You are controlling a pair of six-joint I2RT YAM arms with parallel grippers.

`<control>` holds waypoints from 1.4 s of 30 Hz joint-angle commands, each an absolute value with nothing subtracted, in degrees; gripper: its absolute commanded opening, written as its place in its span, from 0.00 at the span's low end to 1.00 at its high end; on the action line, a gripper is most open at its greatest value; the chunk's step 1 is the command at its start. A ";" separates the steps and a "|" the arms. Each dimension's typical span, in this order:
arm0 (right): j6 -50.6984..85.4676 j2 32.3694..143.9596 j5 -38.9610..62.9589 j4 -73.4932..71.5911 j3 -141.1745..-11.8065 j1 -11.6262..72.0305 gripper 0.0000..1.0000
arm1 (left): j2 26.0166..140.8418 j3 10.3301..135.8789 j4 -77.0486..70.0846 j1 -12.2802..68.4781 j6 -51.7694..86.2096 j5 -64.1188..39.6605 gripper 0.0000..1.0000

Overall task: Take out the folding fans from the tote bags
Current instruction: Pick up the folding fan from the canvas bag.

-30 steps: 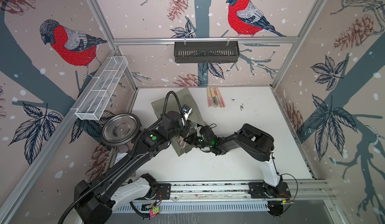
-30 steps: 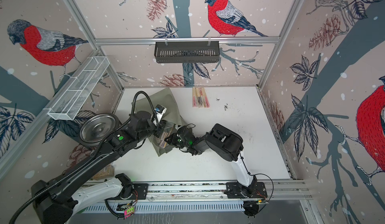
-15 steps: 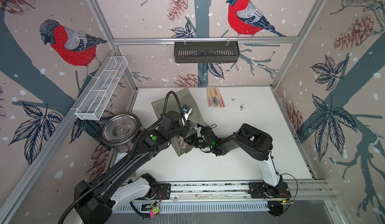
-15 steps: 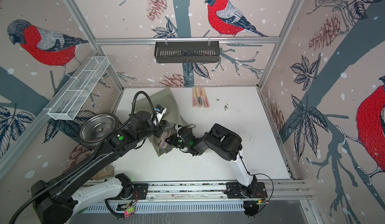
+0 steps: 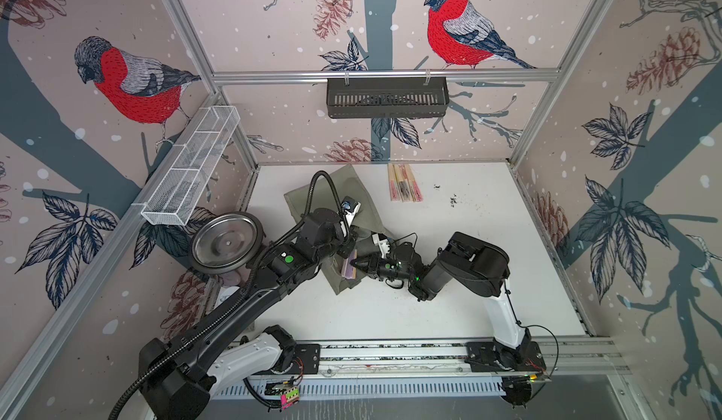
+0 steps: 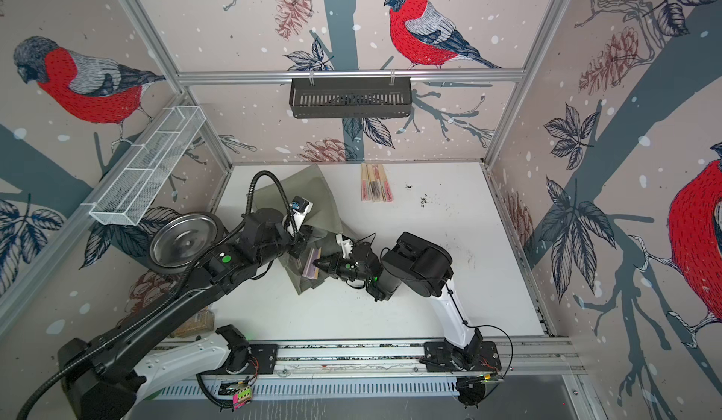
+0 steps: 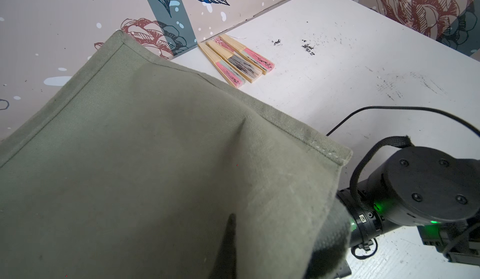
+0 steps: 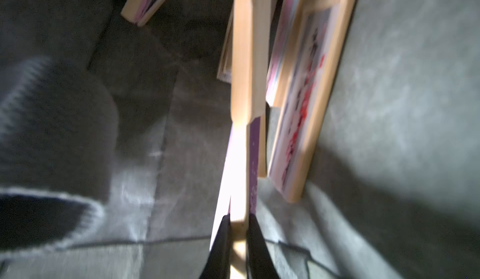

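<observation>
Looking at the white table first, the big thing on it is the olive tote bag, slumped on its side. The left gripper sits at the tote's mouth, mostly buried under the cloth, pinched together on the upper lip so the fabric tents up. The right gripper pokes into that mouth, and its black fingers are clamped either side of the bamboo end of a purple fan, which runs straight away from the fingertips, deeper into the tote. A few other fans lie beside it inside. Three fans sit out on the table near the tote's far corner, not touching it.
</observation>
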State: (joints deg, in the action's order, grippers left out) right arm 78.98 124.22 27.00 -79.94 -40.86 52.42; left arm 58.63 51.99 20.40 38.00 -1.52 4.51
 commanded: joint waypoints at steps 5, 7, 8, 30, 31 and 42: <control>80.80 123.19 28.82 -89.74 -36.91 51.93 0.09 | 58.28 52.25 18.43 38.07 -1.85 3.70 0.00; 80.29 121.62 29.30 -90.63 -35.39 52.01 0.10 | 58.27 52.47 18.48 38.02 -1.85 3.78 0.00; 79.97 120.67 29.52 -90.50 -34.62 52.11 0.10 | 58.27 52.47 18.48 38.01 -1.85 3.69 0.00; 48.14 83.02 36.67 -48.34 -15.21 52.63 0.10 | 58.33 52.61 18.71 38.14 -1.41 4.77 0.00; 44.98 79.66 35.96 -42.51 -15.73 52.94 0.10 | 58.36 52.64 18.70 38.12 -1.41 4.66 0.00; 31.83 47.02 23.67 -5.55 -19.25 51.93 0.10 | 58.45 52.56 18.59 38.14 -1.32 5.09 0.00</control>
State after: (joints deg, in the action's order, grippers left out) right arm 35.73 51.68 29.91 -17.30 -17.98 52.29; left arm 58.52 52.12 20.43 38.09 -1.50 4.67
